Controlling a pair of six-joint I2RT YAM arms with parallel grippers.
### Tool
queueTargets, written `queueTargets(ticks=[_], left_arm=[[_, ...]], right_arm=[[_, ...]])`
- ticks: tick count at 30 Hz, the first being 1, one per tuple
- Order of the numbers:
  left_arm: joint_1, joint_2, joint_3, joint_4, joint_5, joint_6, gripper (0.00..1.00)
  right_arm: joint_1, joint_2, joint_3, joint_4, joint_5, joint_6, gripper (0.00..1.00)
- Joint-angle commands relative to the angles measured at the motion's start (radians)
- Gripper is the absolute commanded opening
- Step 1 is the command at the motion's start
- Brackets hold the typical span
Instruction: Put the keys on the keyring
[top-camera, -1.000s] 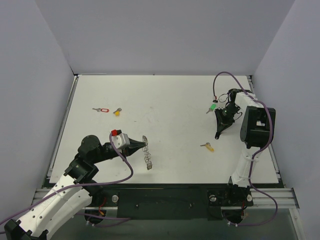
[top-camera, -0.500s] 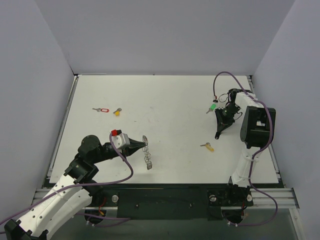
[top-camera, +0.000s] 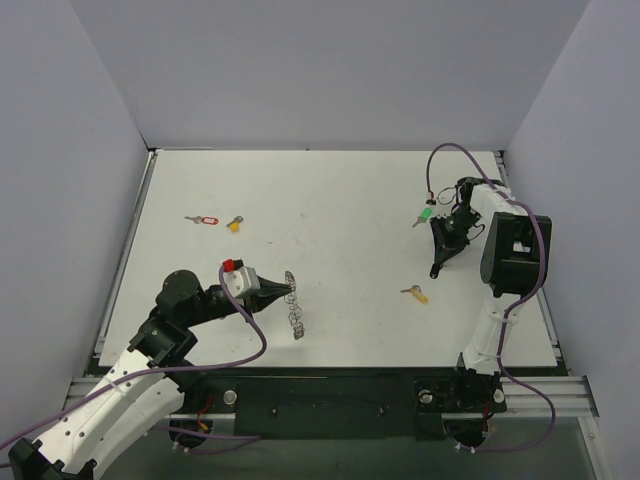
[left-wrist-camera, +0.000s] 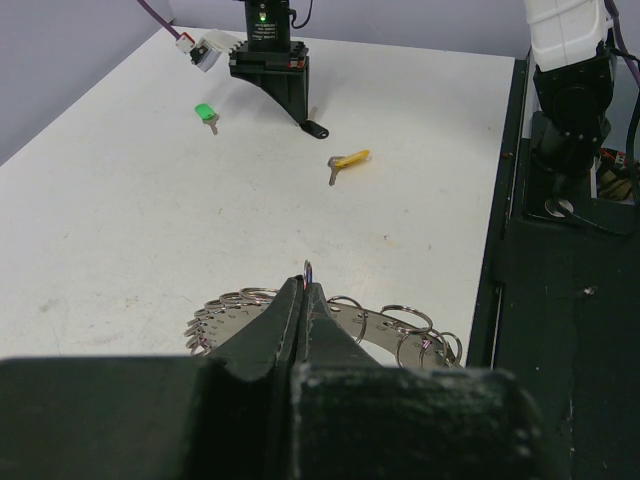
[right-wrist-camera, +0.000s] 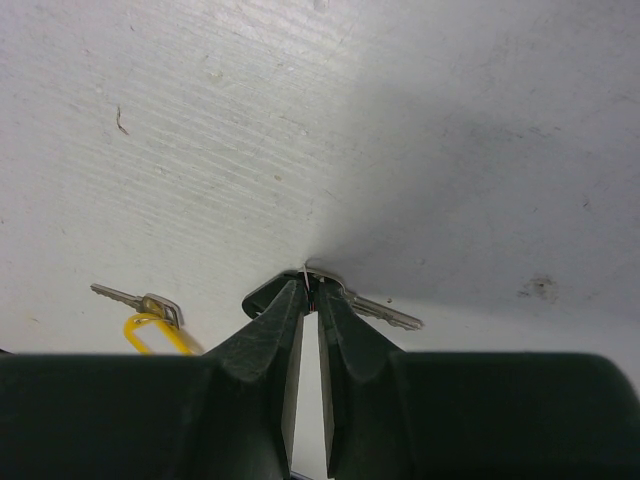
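Bright, even light, soft shadows on the table (right-wrist-camera: 450, 180); both wrist views blur their near fingers (right-wrist-camera: 265, 350).

Bare table (top-camera: 350, 200) lies between keyring (top-camera: 295, 318) and yellow key (top-camera: 418, 295); walls (top-camera: 80, 200) flank it.

I work in a robotics lab cell, not a home or a shop. My table (top-camera: 330, 210) is a plain white board, boxed in on three sides by blank pale walls (top-camera: 330, 70). My two arms (top-camera: 130, 375) are bolted to a black plate (top-camera: 330, 402) on an aluminium rail (top-camera: 560, 382) at the near edge. Purple cables (top-camera: 450, 147) loop loose off them, and a green status light (left-wrist-camera: 262, 14) glows on one.
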Motion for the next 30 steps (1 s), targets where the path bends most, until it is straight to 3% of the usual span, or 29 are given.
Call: queueTargets(ticks=[1,8,21,27,30], left_arm=[[0.003,-0.005,0.008,0.039,0.020,0.010,0.00],[0.003,-0.005,0.008,0.041,0.023,0.010,0.00],[0.003,-0.001,0.006,0.039,0.032,0.021,0.00],[0.003,0.011,0.006,0.061,0.057,0.019,0.00],[0.003,0.035,0.014,0.120,0.084,-0.015,0.00]], right_arm=[[-0.006,-0.046,0.018,-0.036,-0.001,0.011,0.08],[-0.006,-0.047,0.018,-0.036,-0.001,0.010,0.00],[-0.004,-0.142,-0.011,-0.035,-0.038,-0.061,0.00],[0.011,-0.283,-0.064,-0.065,-0.179,-0.197,0.00],[0.042,-0.422,-0.093,-0.128,-0.305,-0.355,0.00]])
